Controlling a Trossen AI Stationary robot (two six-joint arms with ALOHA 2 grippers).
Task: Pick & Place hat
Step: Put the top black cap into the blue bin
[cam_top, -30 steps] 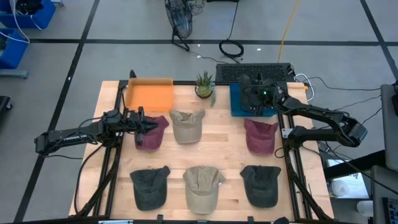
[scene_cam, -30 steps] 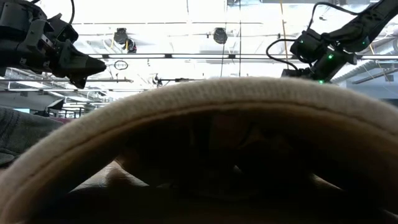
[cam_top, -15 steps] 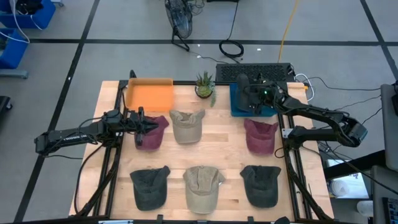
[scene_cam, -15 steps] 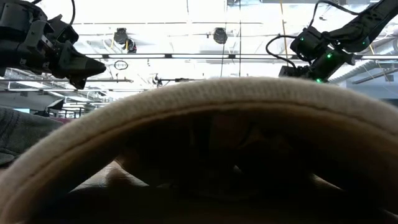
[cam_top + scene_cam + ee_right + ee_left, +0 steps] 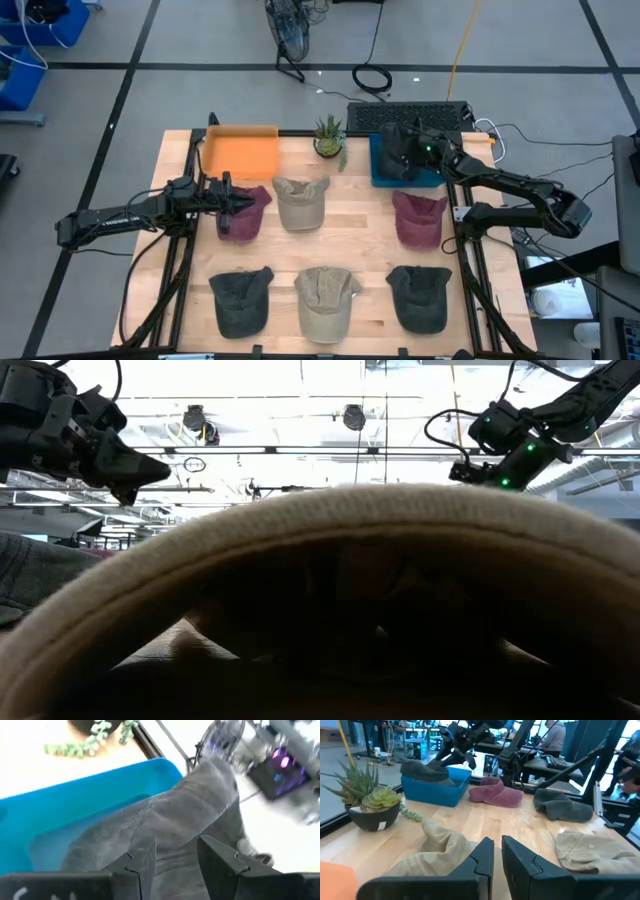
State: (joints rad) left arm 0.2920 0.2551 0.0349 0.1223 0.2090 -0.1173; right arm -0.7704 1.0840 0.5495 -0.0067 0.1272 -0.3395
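A dark grey hat (image 5: 190,805) lies in the blue bin (image 5: 75,805) at the table's far right, one side leaning on the bin's wall. My right gripper (image 5: 172,850) stands open right over it; the left wrist view shows it (image 5: 465,755) just above the hat's (image 5: 427,770) top. My left gripper (image 5: 245,200) is shut with nothing between its fingers. It points level over the maroon hat (image 5: 240,215) at the left. Its fingers (image 5: 485,857) face the tan hat (image 5: 440,847). My right gripper comes slanting down from above at the grey hat's raised top (image 5: 175,827), one finger on each side of it. Whether the fingers (image 5: 220,862) touch the cloth I cannot tell. The hat lies in the bin.
Several more hats lie on the wooden table: a tan one (image 5: 300,203), two maroon ones (image 5: 418,218), two dark ones (image 5: 240,300) (image 5: 418,297) and a tan one (image 5: 325,300) whose brim (image 5: 320,560) blocks the low view. An orange bin (image 5: 240,152) and a potted plant (image 5: 329,137) stand at the far edge.
My right gripper has rolled at the wrist while staying in place over the blue bin.
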